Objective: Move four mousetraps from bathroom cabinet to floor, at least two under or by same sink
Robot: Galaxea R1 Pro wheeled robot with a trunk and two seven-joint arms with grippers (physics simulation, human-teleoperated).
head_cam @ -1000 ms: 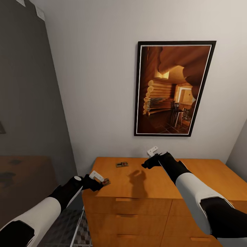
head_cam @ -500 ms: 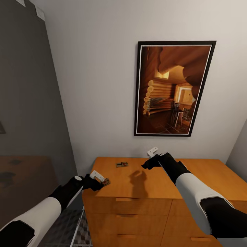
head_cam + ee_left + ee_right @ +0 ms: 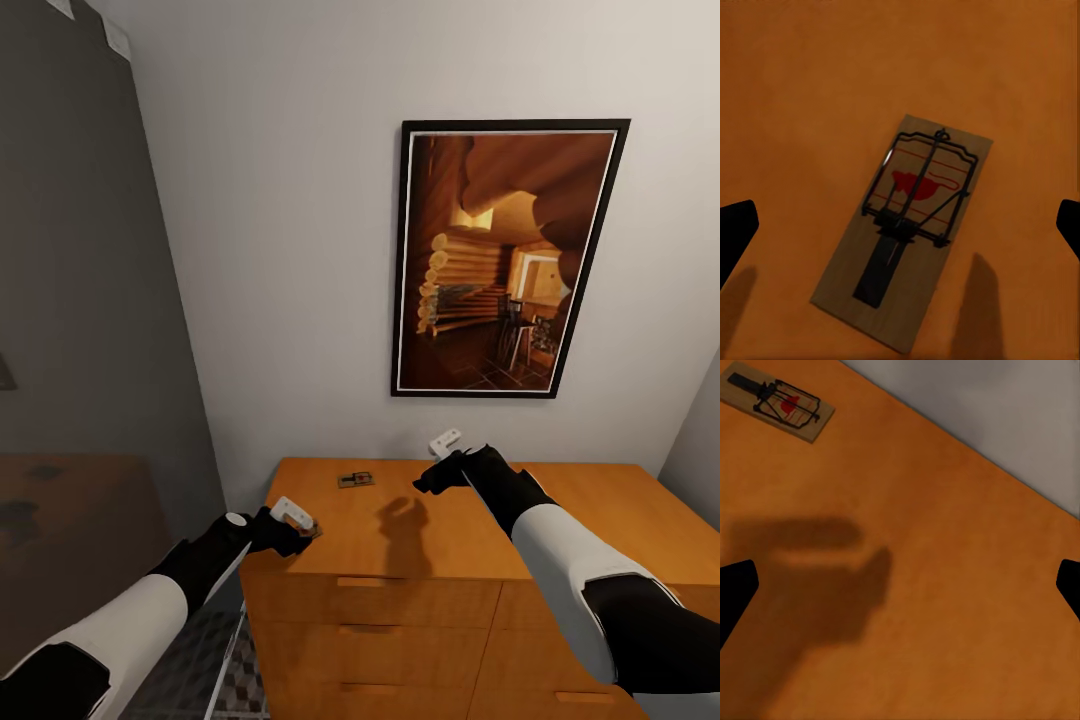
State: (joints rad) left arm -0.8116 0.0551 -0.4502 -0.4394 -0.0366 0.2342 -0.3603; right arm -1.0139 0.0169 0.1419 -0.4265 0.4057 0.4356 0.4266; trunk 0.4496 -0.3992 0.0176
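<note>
Orange-brown wood of the cabinet [image 3: 400, 545] lies under my wide-open left gripper [image 3: 296, 520], which hangs right over a mousetrap [image 3: 904, 229] near the top's left front corner, so I think I am picking up and must next drop down and squeeze.

Both arms reach forward, left end effector [image 3: 295, 522] and right end effector [image 3: 440, 462] seemingly open.

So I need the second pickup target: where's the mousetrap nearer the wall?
In the head view, the mousetrap lies on the cabinet top near its back edge, left of the right gripper.
</note>
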